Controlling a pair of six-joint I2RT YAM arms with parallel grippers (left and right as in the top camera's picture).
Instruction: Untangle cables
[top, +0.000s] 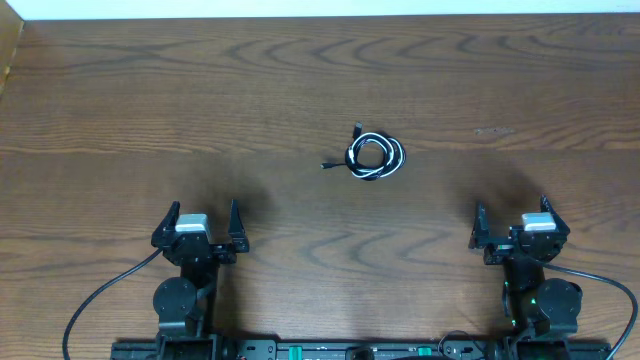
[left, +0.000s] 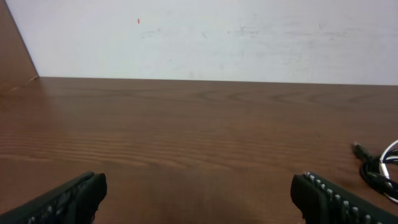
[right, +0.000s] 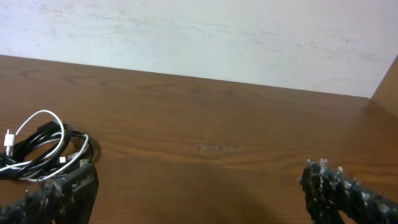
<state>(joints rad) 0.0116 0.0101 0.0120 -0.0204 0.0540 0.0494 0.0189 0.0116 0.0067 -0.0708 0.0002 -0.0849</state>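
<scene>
The white cable (top: 392, 146) and the black cable (top: 362, 166) lie wound together in one small coil at the middle of the wooden table (top: 150, 110), with black plug ends sticking out toward the left. The coil shows at the left of the right wrist view (right: 43, 146) and at the far right edge of the left wrist view (left: 380, 168). My left gripper (top: 202, 224) is open and empty near the front left. My right gripper (top: 512, 222) is open and empty near the front right. Both are well short of the coil.
A white wall (left: 205, 37) rises behind the table's far edge. The arms' own thick black wires (top: 95, 295) trail off the front edge beside the bases.
</scene>
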